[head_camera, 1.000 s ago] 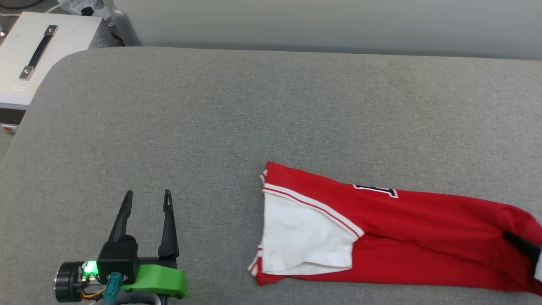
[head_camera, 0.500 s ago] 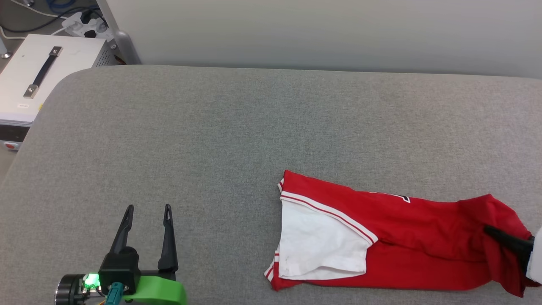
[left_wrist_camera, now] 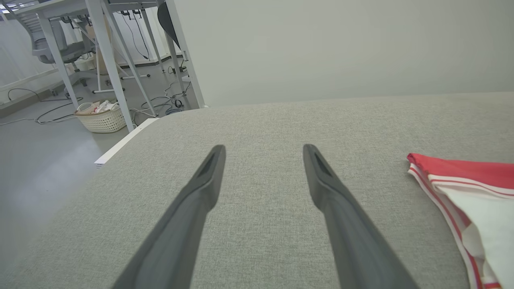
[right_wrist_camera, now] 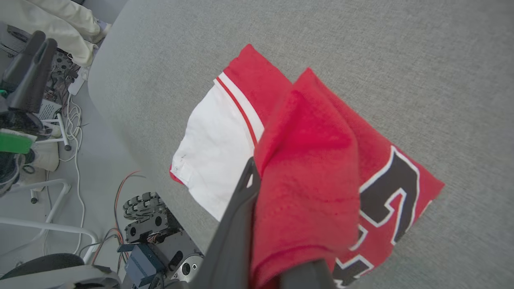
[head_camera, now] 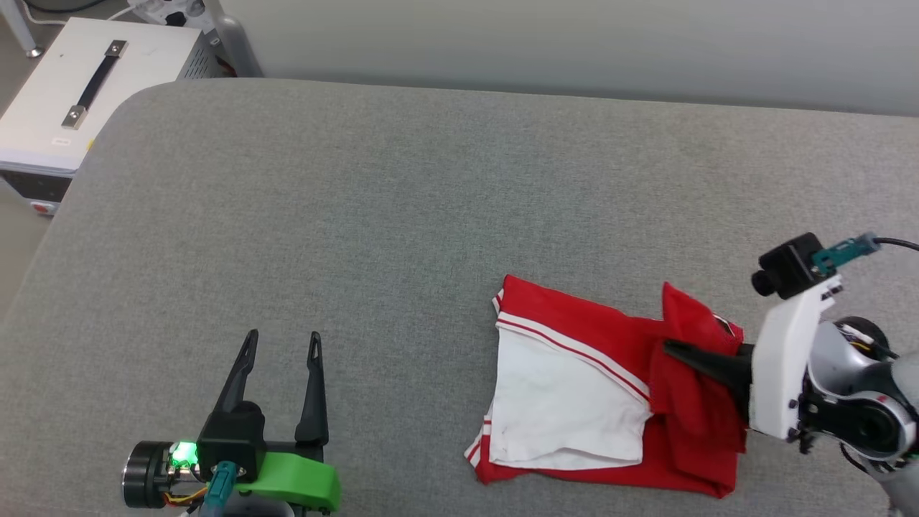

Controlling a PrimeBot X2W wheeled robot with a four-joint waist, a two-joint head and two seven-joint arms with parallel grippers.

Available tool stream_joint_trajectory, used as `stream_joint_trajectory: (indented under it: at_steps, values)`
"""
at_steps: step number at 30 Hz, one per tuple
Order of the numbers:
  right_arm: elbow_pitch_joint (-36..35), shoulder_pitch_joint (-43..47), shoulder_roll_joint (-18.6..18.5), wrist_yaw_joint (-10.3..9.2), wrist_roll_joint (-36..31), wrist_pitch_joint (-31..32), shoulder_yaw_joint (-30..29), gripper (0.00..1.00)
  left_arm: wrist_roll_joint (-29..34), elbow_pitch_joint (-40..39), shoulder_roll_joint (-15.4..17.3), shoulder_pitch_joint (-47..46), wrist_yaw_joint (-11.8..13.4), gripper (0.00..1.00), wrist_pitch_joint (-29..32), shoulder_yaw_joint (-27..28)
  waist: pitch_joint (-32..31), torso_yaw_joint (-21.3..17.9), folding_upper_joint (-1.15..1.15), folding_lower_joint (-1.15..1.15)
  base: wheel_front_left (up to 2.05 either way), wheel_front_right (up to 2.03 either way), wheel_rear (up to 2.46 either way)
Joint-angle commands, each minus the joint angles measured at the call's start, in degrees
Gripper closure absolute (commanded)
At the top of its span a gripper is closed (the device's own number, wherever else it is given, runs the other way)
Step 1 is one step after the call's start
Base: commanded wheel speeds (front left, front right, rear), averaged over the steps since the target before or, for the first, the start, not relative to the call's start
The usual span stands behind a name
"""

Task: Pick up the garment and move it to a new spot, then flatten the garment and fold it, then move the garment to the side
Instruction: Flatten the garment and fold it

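Right jaws clamped on garment (head_camera: pixel 567 319) red edge, lifted toward white sleeve (head_camera: pixel 567 402) ahead, likely folding; left jaws apart, well clear.

The garment (left_wrist_camera: pixel 461 176) is cut off by the right edge in the left wrist view. One finger of the right gripper (head_camera: pixel 673 349) is covered by red cloth. The black print (right_wrist_camera: pixel 387 188) is partly hidden by a fold, unreadable.
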Motion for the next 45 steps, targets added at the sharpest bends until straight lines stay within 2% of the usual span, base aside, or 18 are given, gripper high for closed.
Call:
stream_joint_trajectory:
  at_steps: [1, 8, 18, 19, 20, 21, 24, 28, 32, 35, 41, 45]
  values:
    - [0.89, -1.9, 1.45, -0.03, -0.83, 0.83, 1.32, 1.0, 0.48, 0.15, -0.25, -1.31, -0.3, 0.0, -0.34, 0.0, 1.15, 1.19, 0.0, 0.0, 0.0, 0.0, 0.0]
    - [7.89, -7.6, 6.96, -0.03, -3.94, 1.41, 7.4, 1.0, 0.74, 0.49, -0.61, -2.63, -0.04, 0.0, -0.34, -0.41, 2.62, 3.0, 0.0, 0.0, 0.0, 0.0, 0.0]
    - [18.93, -11.97, 11.49, -0.03, -7.28, -4.45, 12.93, 1.0, 0.67, 0.36, -1.09, -3.5, 0.71, 0.0, -0.34, -0.59, 4.53, 3.83, 0.0, 0.0, 0.0, 0.0, 0.0]
    - [19.64, -12.36, 11.71, -0.03, -7.77, -5.46, 13.35, 0.7, 0.7, 0.37, -1.13, -3.49, 0.8, 0.0, -0.34, -0.59, 4.51, 3.74, 0.0, 0.0, 0.0, 0.0, 0.0]
    - [19.95, -12.62, 11.74, -0.03, -8.2, -6.13, 13.83, 0.46, 0.72, 0.41, -1.15, -3.46, 0.87, 0.0, -0.34, -0.61, 4.4, 3.65, 0.0, 0.0, 0.0, 0.0, 0.0]
    - [19.86, -12.9, 11.61, -0.03, -8.67, -6.87, 14.56, 0.0, 0.76, 0.49, -1.17, -3.34, 0.95, 0.0, -0.34, -0.6, 4.14, 3.47, 0.0, 0.0, 0.0, 0.0, 0.0]
    - [17.78, -12.97, 10.36, -0.03, -9.16, -9.67, 15.45, 0.0, 0.82, 0.75, -1.01, -2.79, 1.06, 0.0, -0.34, -0.44, 3.01, 2.9, 0.0, 0.0, 0.0, 0.0, 0.0]
    - [12.31, -11.03, 6.51, -0.03, -9.81, -14.74, 14.51, 0.0, 0.69, 0.89, -0.59, -1.55, 1.28, 0.0, -0.34, 0.19, 0.96, 1.4, 0.0, 0.0, 0.0, 0.0, 0.0]
    - [8.35, -7.85, 2.91, -0.03, -11.6, -20.17, 10.73, 0.0, 0.58, 0.56, -0.37, -0.37, 1.11, 0.0, -0.34, 0.41, -0.85, -0.59, 0.0, 0.0, 0.0, 0.0, 0.0]
    - [6.84, -5.33, 1.62, -0.03, -14.19, -24.53, 6.48, 0.0, 0.59, 0.4, -0.28, 0.23, 1.09, 0.0, -0.34, 0.53, -1.86, -2.19, 0.0, 0.0, 0.0, 0.0, 0.0]
    - [5.9, 0.87, 2.85, -0.03, -23.21, -34.71, -4.2, 0.0, 0.77, 0.07, -0.03, 1.08, 1.51, 0.0, -0.34, 1.04, -3.78, -5.08, 0.0, 0.0, 0.0, 0.0, 0.0]
    - [5.4, 5.86, 6.67, -0.03, -30.94, -42.36, -12.23, 0.0, 0.81, -0.33, 0.2, 1.75, 1.84, 0.0, -0.34, 1.42, -5.13, -6.43, 0.0, 0.0, 0.0, 0.0, 0.0]
